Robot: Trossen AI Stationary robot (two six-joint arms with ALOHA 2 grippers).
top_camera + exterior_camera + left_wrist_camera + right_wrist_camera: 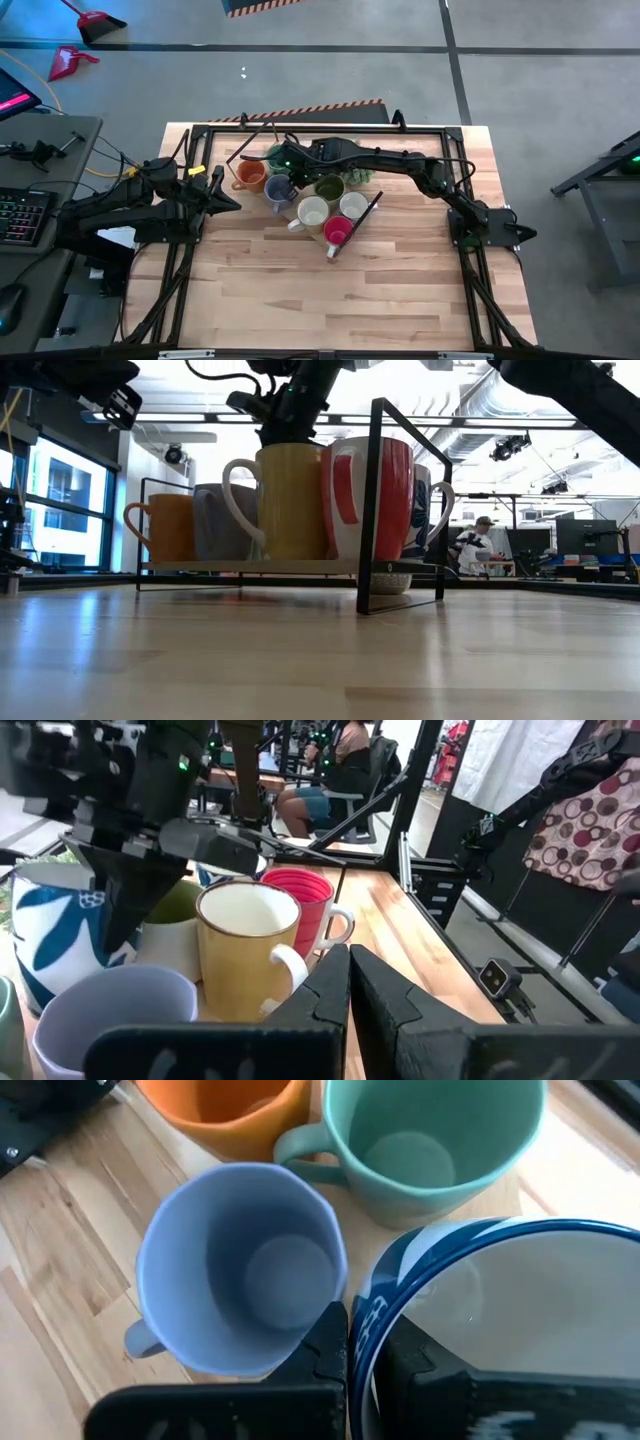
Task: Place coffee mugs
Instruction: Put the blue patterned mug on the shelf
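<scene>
Now the right tool [345, 1342] is pressed together over the rim of a white and blue mug [500, 1330], among the mugs [305, 195] that stand crowded on the rack [375, 575] at mid tabletop [330, 290]. The left tool [228, 197] is also pressed together, empty, just beside the orange mug [249, 176]. I judge the placing nearly done; mugs elsewhere I cannot see.

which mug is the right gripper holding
The white ceramic mug with the blue rim and pattern; the right gripper pinches its wall, unlike the loose blue-grey mug beside it.
</scene>
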